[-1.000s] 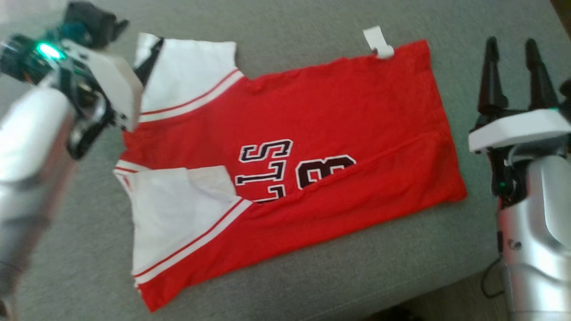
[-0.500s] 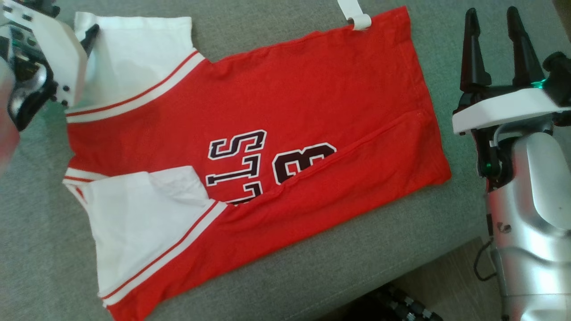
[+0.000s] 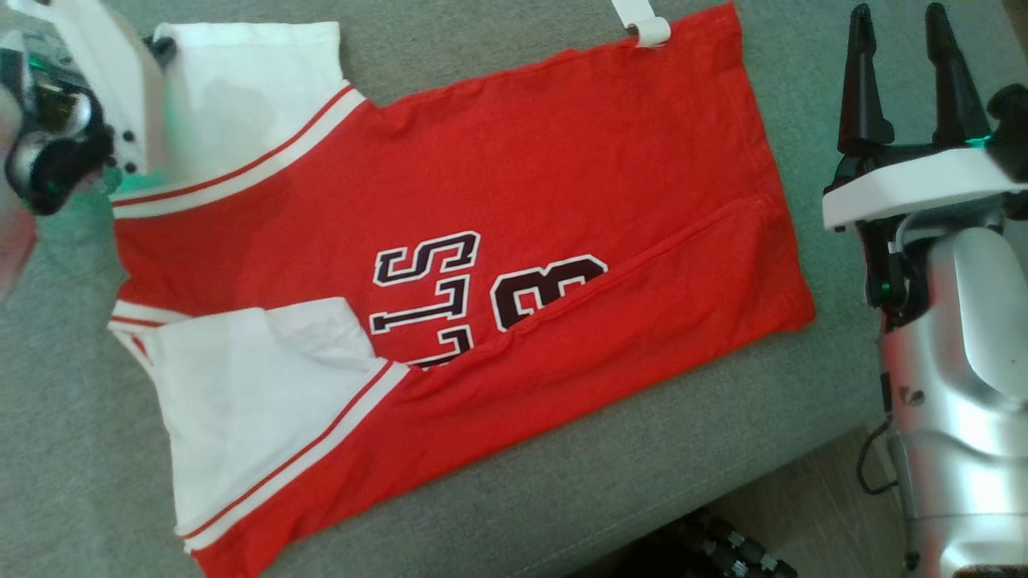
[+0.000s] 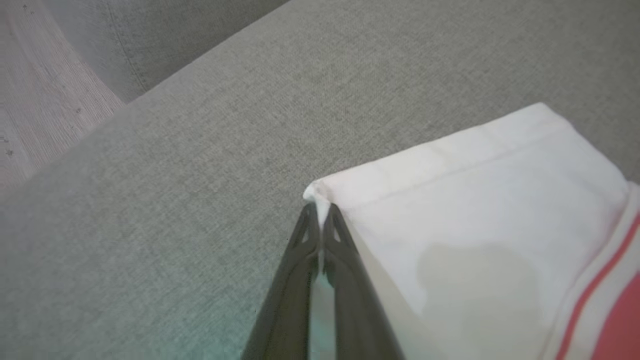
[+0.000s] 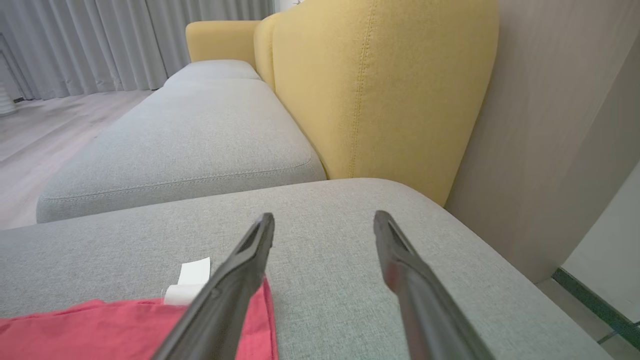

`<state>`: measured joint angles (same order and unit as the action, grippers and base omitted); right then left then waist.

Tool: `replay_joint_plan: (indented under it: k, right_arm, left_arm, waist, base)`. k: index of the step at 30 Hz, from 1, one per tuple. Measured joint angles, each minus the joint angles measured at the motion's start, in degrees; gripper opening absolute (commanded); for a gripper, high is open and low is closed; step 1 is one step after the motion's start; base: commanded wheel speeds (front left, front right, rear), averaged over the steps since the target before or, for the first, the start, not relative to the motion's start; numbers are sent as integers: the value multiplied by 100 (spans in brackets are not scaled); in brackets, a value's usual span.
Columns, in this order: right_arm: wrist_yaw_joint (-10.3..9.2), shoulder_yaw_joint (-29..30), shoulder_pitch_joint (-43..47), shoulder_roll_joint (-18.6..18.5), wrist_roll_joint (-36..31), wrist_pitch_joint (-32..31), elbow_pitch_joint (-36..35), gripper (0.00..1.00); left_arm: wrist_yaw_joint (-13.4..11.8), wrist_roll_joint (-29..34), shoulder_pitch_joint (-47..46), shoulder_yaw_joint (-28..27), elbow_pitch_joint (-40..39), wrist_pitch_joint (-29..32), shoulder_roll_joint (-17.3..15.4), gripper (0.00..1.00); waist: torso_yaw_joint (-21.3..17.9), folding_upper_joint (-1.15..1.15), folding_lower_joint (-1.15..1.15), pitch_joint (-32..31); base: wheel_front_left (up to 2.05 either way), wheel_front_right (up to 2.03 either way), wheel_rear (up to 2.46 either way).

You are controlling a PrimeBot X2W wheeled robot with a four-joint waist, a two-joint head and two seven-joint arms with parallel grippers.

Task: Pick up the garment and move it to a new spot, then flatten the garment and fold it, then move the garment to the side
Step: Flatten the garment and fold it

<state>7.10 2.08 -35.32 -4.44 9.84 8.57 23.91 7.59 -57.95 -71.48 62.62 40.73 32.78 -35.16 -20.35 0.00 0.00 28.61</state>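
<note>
pinches the hem corner of a white sleeve with the left gripper, both dark fingers clenched together with a sliver of white cloth caught between the tips. holds that grip at the far left corner of the garment, a red jersey with white sleeves, red-and-white trim and dark outlined lettering, spread nearly flat on the grey sofa cushion. finds the jersey lying sideways in the head view, sleeves toward the left, bottom hem toward the right. finds the near long side folded over onto the front along a slanted crease, covering the lower part of the letters and the number. sees the second white sleeve lying flat at the near left, its inner corner rumpled. notes a small white label curling out from the far hem corner onto the cushion. holds the right gripper released, its two fingers spread wide and empty, pointing away from the robot just beside the garment's hem end, above the cushion. cannot tell from the right wrist view whether the finger nearest the red cloth touches it. looks past that gripper to a second grey seat, a yellow backrest, grey curtains and pale wooden floor.
</note>
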Motion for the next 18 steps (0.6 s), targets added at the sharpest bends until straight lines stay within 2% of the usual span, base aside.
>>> replay_joint_plan:
  k: [5, 8, 14, 18]
  right_arm:
    - [0, -43, -144, -145, -34, -3, 85, 100]
    - [0, -63, -245, -274, 89, -88, 166, 100]
    - [0, -427, -447, -782, 279, -398, 402, 100]
    - [0, -995, -509, -1268, 766, -1007, 654, 100]
  left_arm:
    - [0, -64, 30, 233, -60, -422, 24, 0]
    - [0, -323, 52, 203, -98, -855, 133, 0]
    - [0, -423, 145, 293, -417, -1722, 324, 0]
    - [0, -503, 301, 411, -577, -2103, 469, 0]
  waist:
    - [169, 0, 0, -112]
    - [317, 0, 0, -233]
    - [740, 0, 0, -498]
    - [1142, 0, -1, -639]
  base:
    - [0, 0, 0]
    - [0, 0, 0]
    - [0, 0, 0]
    - [0, 0, 0]
